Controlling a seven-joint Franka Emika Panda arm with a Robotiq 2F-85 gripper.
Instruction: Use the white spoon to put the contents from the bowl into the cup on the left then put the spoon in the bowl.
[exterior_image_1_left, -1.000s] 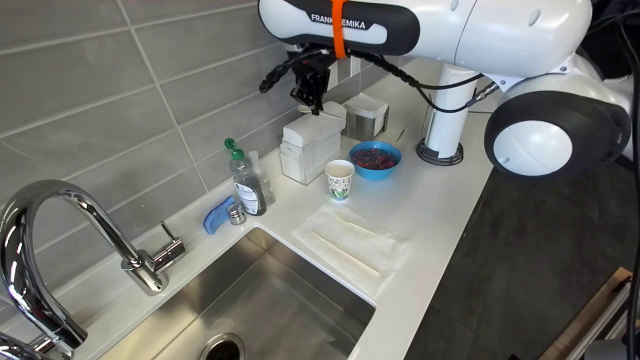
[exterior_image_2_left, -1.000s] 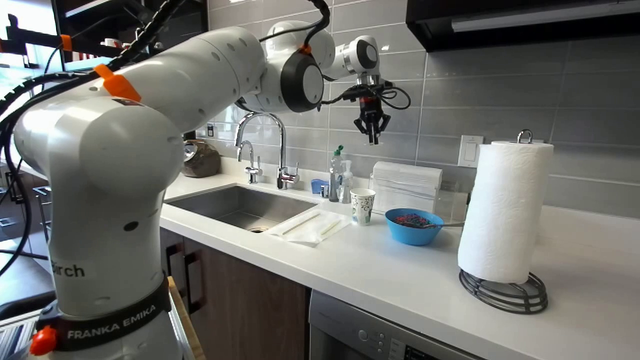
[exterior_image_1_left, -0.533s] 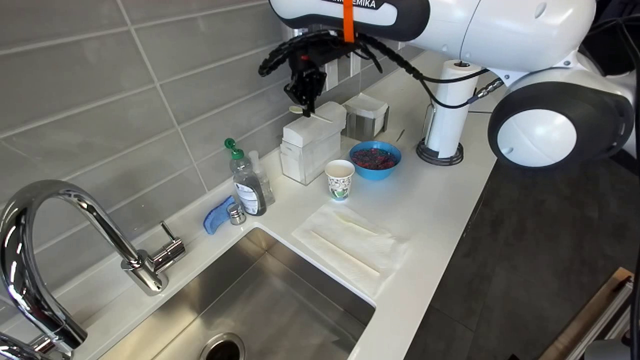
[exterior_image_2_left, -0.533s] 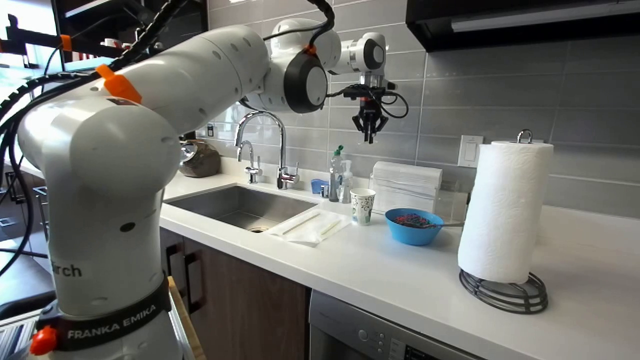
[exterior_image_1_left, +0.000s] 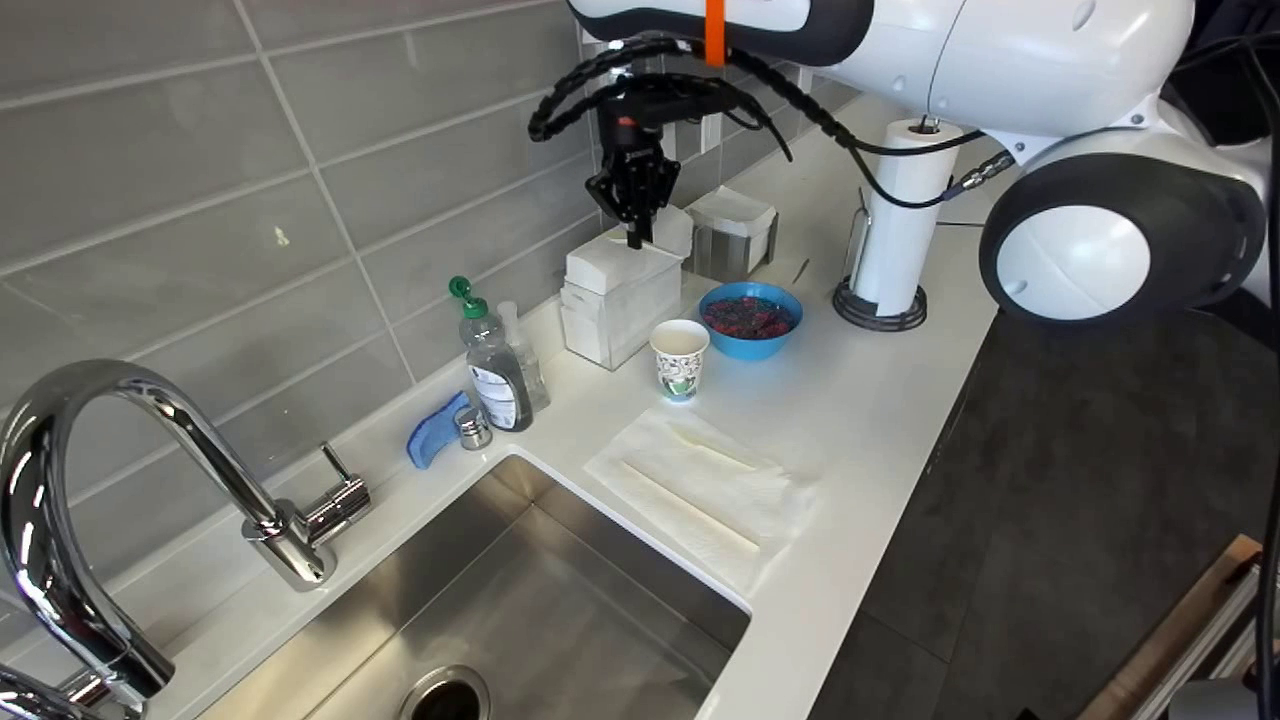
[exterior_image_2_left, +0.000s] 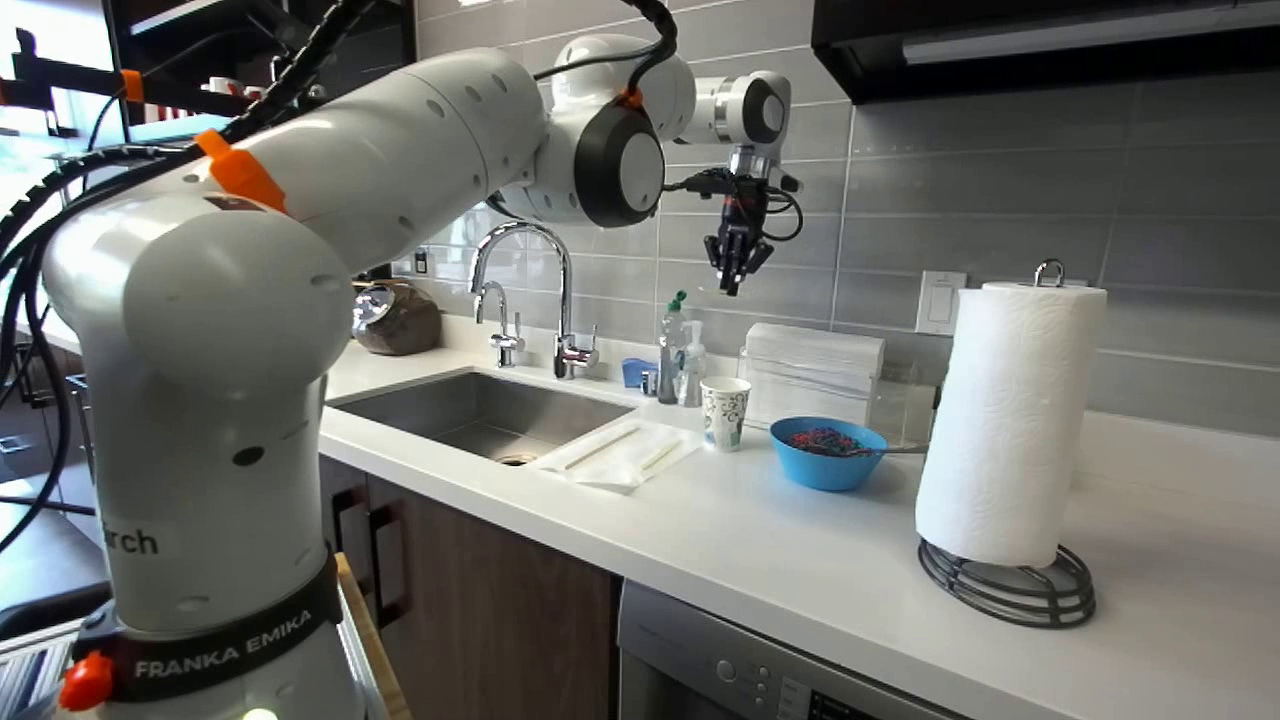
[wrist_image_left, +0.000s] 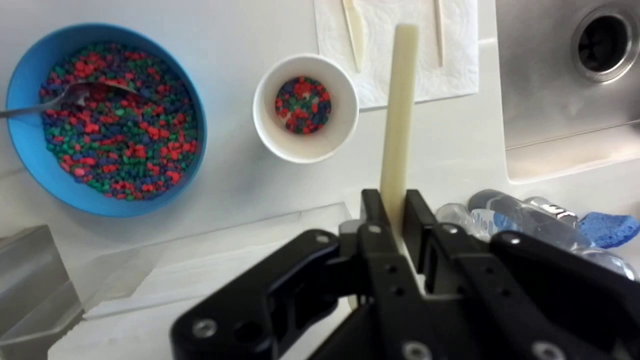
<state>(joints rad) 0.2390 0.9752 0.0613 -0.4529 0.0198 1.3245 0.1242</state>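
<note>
Turned since earlier, the black end effector (wrist_image_left: 393, 206) grips a slim white spoon (wrist_image_left: 400, 110), long axis running up the wrist view; the round blue bowl (wrist_image_left: 35, 150) lies upper left.

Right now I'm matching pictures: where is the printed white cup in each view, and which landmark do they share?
In an exterior view: cup near the middle, left of the blue bowl.
In an exterior view: cup lower right of the middle, left of the blue bowl.
In the wrist view: cup at upper middle, right of the blue bowl.
Shared landmark: the blue bowl.
</note>
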